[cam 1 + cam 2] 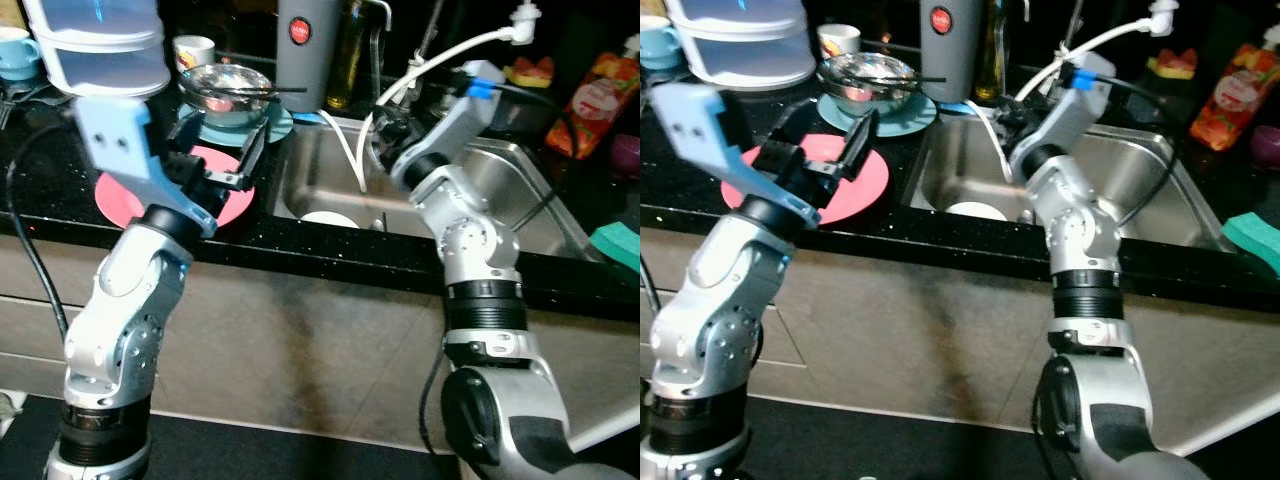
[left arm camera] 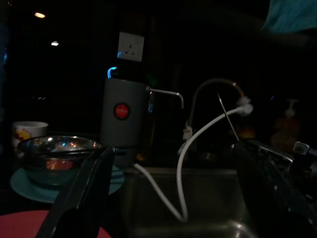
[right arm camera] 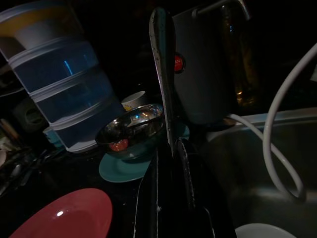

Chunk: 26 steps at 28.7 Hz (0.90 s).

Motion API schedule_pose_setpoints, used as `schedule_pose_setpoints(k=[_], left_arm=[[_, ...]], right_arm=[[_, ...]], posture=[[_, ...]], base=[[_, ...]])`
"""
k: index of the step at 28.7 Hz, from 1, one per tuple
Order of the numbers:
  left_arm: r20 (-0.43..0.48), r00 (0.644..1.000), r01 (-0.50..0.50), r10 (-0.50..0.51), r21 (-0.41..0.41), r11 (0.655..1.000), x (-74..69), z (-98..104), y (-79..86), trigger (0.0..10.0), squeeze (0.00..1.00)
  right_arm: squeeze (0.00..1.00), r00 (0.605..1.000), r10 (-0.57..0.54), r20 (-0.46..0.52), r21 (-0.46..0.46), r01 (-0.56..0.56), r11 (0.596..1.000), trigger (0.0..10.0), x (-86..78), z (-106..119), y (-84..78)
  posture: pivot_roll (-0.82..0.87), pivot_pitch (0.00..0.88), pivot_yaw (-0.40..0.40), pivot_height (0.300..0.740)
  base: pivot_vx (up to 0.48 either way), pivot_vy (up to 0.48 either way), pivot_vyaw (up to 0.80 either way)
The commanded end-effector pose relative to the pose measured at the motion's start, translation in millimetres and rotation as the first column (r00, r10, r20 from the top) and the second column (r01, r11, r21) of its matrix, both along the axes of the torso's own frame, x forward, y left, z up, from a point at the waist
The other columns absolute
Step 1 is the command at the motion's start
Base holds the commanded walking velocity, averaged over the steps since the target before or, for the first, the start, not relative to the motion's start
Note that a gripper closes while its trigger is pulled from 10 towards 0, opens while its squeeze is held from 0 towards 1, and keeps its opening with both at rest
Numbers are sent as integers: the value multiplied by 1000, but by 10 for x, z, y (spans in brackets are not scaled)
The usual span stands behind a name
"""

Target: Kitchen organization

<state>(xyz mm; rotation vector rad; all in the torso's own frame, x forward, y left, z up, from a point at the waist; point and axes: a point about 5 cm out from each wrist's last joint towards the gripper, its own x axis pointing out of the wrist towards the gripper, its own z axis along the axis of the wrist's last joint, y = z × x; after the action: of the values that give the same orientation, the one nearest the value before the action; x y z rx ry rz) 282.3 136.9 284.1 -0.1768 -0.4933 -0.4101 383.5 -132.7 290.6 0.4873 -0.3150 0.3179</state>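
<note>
My left gripper (image 1: pixel 235 150) hovers open well above a pink plate (image 1: pixel 215 205) on the black counter, with nothing between its fingers. Behind the plate, a steel bowl (image 1: pixel 225 85) with a dark utensil laid across it sits on a teal plate (image 1: pixel 275 125). My right gripper (image 3: pixel 169 153) is over the left end of the steel sink (image 1: pixel 500 190), shut on a long silver metal utensil (image 3: pixel 162 74) that sticks up from its fingers. A white dish (image 1: pixel 330 218) lies in the sink bottom below it.
A grey dispenser (image 1: pixel 305 50) and a white hose (image 1: pixel 450 55) stand behind the sink. Stacked plastic containers (image 1: pixel 100 45), a mug (image 1: pixel 193 50) and a blue cup (image 1: pixel 20 50) crowd the back left. A red pouch (image 1: pixel 600 100) and a teal cloth (image 1: pixel 615 245) lie right.
</note>
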Motion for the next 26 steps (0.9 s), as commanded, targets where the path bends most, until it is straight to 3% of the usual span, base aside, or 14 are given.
schedule_pose_setpoints(k=[1, 4, 6, 12, 15, 19, 20, 21, 24, 26], left_arm=[[-9, 1000, 18, -18, 13, 1000, -7, -20, -41, 10000, 0], [-12, 1000, 22, -22, 15, 1000, -8, -27, -50, 10000, 0], [-17, 999, 31, -30, 16, 999, -13, -36, -64, 10000, 0], [-25, 999, 46, -45, 17, 999, -26, -56, -80, 10000, 0], [-27, 997, 77, -77, 15, 997, -46, -63, -111, 10000, 0], [-34, 994, 107, -106, 13, 994, -62, -73, -136, 10000, 0], [-56, 980, 195, -193, 42, 980, -116, -108, -220, 10000, 0], [-56, 980, 195, -193, 42, 980, -116, -108, -220, 10000, 0], [-76, 945, 326, -319, 93, 941, -225, -148, -324, 10000, 0], [-111, 897, 442, -428, 168, 881, -350, -216, -395, 10000, 0]], right_arm=[[0, 1000, -15, 8, 4, 15, 1000, 10000, 4, 11, -24], [0, 1000, -25, 6, -12, 25, 1000, 10000, 9, 6, -32], [0, 998, -56, 20, -114, 58, 992, 10000, 14, 4, -42], [0, 996, -88, 27, -226, 92, 970, 10000, 23, -4, -46], [0, 992, -123, 17, -322, 122, 939, 10000, 48, -45, -54], [0, 991, -136, 9, -356, 130, 925, 10000, 58, -69, -56], [0, 988, -156, -3, -410, 141, 901, 10000, 77, -106, -73], [0, 988, -156, -3, -410, 141, 901, 10000, 77, -106, -73], [0, 986, -166, -15, -439, 143, 887, 10000, 93, -122, -103], [0, 986, -167, -13, -472, 141, 870, 10000, 105, -116, -141]], posture=[[163, 0, -105, 740], [161, 0, -104, 740], [161, 0, -104, 740], [157, 0, -106, 740], [160, 0, -109, 740], [160, 0, -109, 740], [163, 0, -112, 740], [163, 0, -112, 740], [163, 0, -112, 740], [161, 0, -114, 740]], base=[[401, 0, 0], [401, 0, 0], [399, 0, 0], [400, 0, 0], [378, 0, 0], [83, 0, 0], [0, 0, 0], [0, 0, 0], [0, 0, 0], [0, 0, 0]])
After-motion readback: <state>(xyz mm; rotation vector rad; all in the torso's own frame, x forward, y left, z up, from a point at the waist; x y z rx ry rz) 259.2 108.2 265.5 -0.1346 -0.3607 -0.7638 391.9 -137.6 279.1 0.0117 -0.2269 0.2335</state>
